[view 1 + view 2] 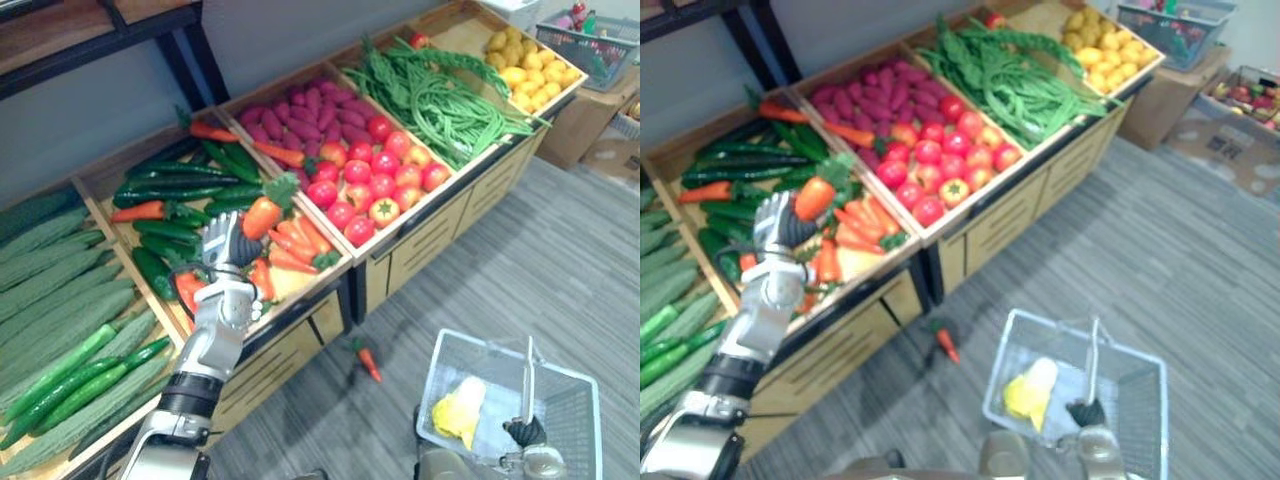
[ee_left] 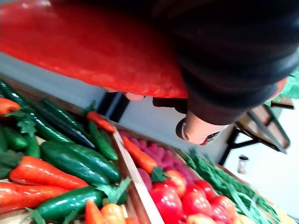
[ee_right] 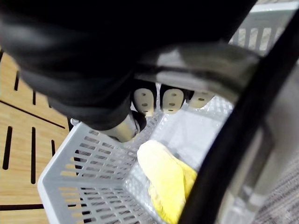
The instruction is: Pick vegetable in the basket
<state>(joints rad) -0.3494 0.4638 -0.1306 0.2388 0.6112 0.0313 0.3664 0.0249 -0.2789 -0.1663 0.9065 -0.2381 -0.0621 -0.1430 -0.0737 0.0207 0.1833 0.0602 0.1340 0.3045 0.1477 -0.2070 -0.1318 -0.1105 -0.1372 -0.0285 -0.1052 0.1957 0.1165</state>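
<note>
While my right hand (image 3: 171, 100) hooks the basket handle (image 1: 528, 372) for carrying, my left hand (image 1: 228, 245) clenches 1 carrot (image 1: 262, 216) above the crate's (image 1: 305, 290) front edge.

Tomatoes (image 1: 370, 185) beside green beans (image 1: 440, 100); carrot (image 1: 368, 362) lying on grey floor (image 1: 560, 270); cardboard box (image 1: 575, 125) far right.

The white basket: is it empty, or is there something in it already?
Not empty: one yellow item lies inside the basket. The right hand is curled round its handle.
</note>
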